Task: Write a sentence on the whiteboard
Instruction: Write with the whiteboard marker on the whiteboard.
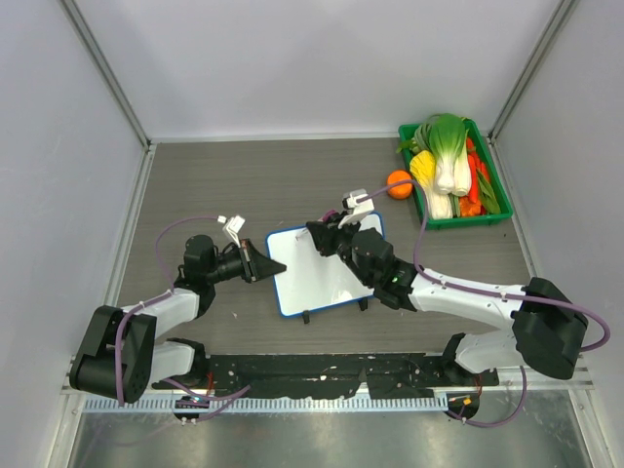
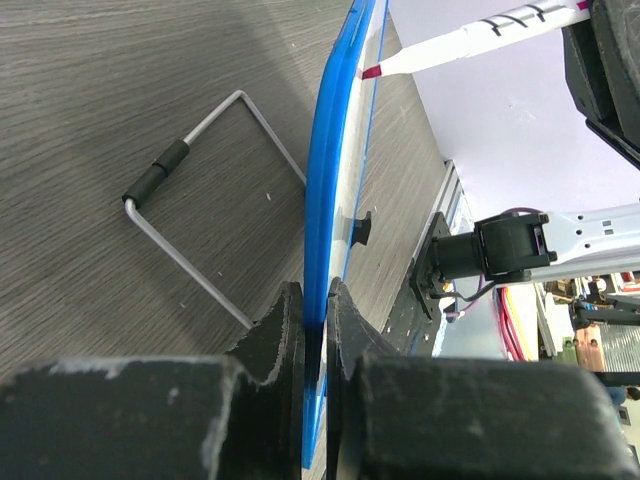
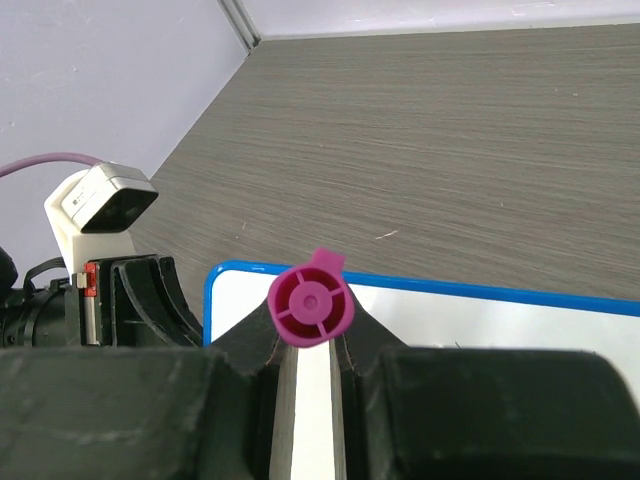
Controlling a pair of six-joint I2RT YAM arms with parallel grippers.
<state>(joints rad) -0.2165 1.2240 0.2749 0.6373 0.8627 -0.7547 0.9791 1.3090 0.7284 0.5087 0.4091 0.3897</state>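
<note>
Nearest me, the left gripper [image 2: 312, 308] was clamped on the blue frame at the left edge of the whiteboard [image 1: 327, 278], with the rim sandwiched between its shut jaws. The board sat mid-table with its black feet [image 1: 305, 317] toward me. Its wire stand [image 2: 195, 195] showed behind it in the left wrist view.

A little farther in, the right gripper [image 3: 310, 338] was closed around the marker [image 3: 310, 303], the magenta cap pointing back at the wrist camera. The marker tip [image 2: 372, 71] sat near the board's far edge, toward its left. I couldn't tell whether it touched the face.

I saw no ink on the white surface, so I judged the sentence not begun and the step in hand to be landing the first stroke. To do that well I'd want:
- light, even pressure
- a firm left hold, so the board doesn't skid or rock
- small letters starting hard left, to leave room for the line

Well beyond, an orange [image 1: 399, 183] lay just beside a green bin [image 1: 468, 222] of vegetables.
</note>
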